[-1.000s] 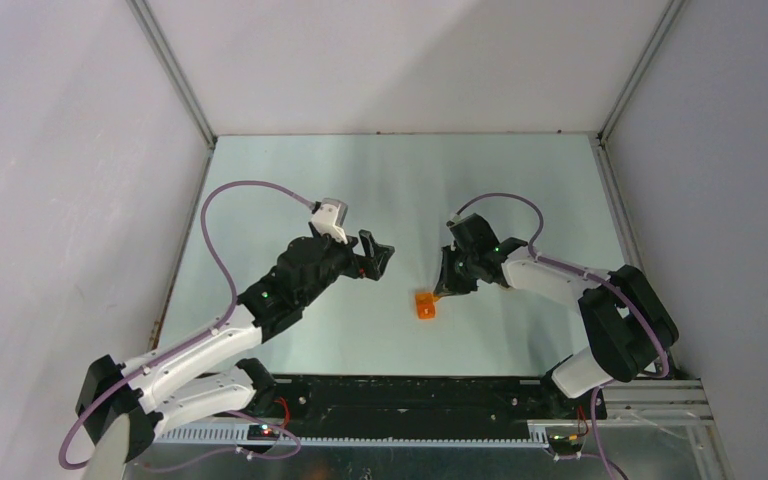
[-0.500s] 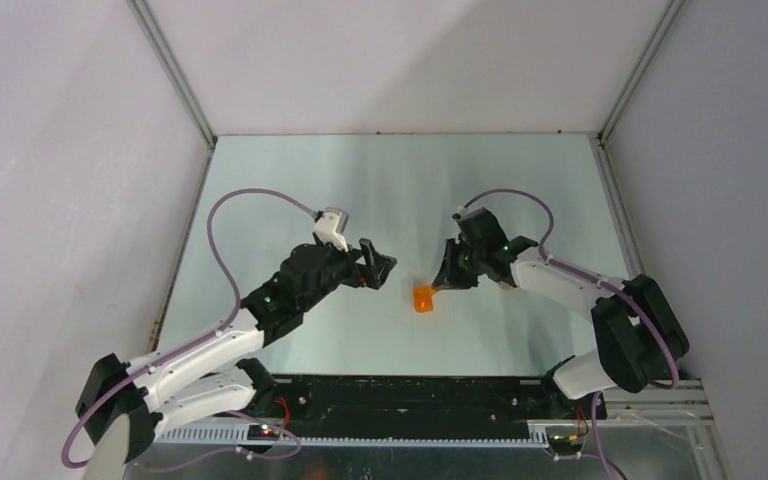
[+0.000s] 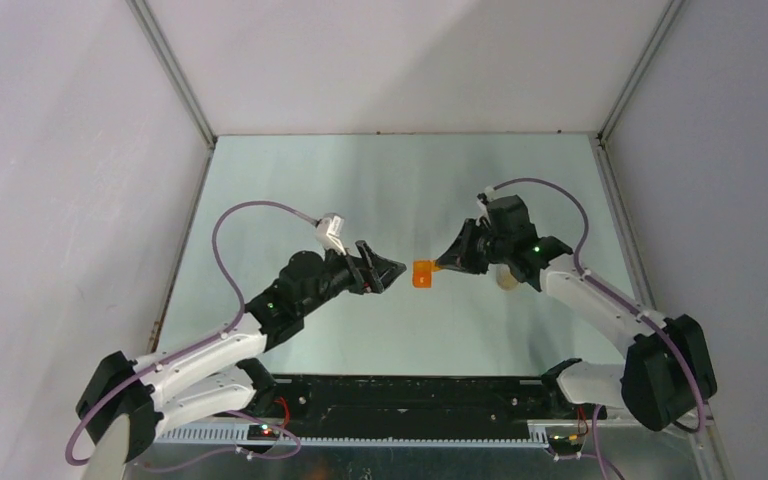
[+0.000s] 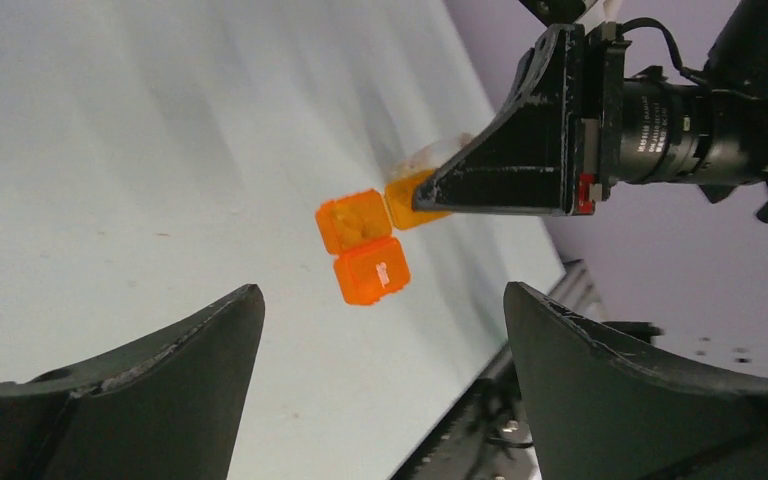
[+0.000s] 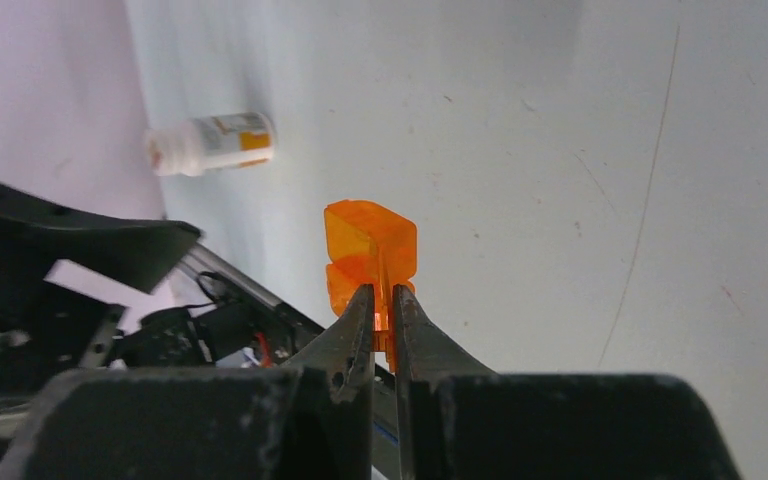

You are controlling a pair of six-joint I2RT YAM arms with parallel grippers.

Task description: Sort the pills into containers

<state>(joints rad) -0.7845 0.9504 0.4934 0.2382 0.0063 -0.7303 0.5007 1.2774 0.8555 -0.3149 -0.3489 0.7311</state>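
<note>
Top external, pill bottle (image 3: pixel 506 281) partly hidden beneath right arm (image 3: pixel 582 292)

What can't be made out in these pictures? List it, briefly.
- Left wrist view: what the orange pill box holds; too small, blurred by tinted plastic.
- Right wrist view: the pill bottle label, too small to read; in the top view the right arm hides part of it.
- Right wrist view: the box's near edge, covered by the right hand.
</note>
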